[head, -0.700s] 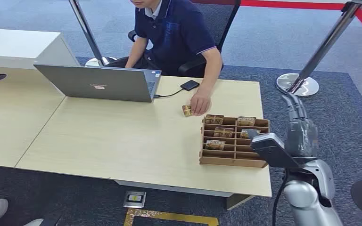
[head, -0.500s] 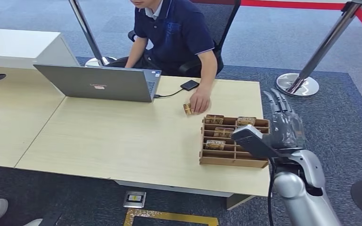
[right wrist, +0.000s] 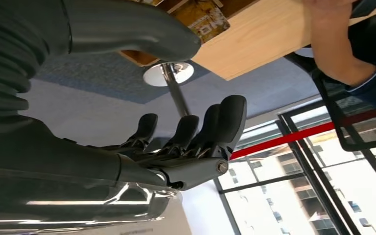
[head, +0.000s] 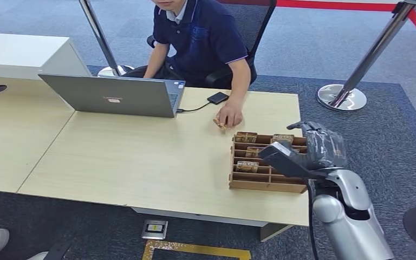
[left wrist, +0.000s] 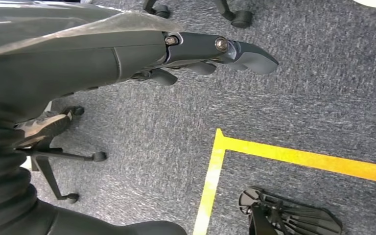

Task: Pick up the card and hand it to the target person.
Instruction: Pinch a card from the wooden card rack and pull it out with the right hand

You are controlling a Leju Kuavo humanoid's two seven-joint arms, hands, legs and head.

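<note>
A brown wooden card tray (head: 265, 185) stands at the table's right end with several patterned cards upright in its slots, among them one at the back left (head: 246, 137) and one at the front left (head: 247, 166). My right hand (head: 320, 145) hovers over the tray's right end, fingers bent forward and thumb apart, holding nothing; the right wrist view shows its fingers (right wrist: 210, 129) curled toward the thumb (right wrist: 142, 34), with a card (right wrist: 206, 19) beyond. The seated person's hand (head: 230, 115) covers another card (head: 218, 122) on the table. My left hand (left wrist: 210, 51) hangs over the carpet, holding nothing.
A grey laptop (head: 119, 96) and a black device (head: 218, 98) on a cable lie at the table's back. A stanchion base (head: 342, 97) stands right of the table on the carpet. Yellow floor tape (left wrist: 293, 156) and chair castors (left wrist: 237, 17) lie below my left hand.
My right hand has swung left over the tray's right end, and its fingers have gone from straight to bent. The person's hand has drawn its card slightly back.
</note>
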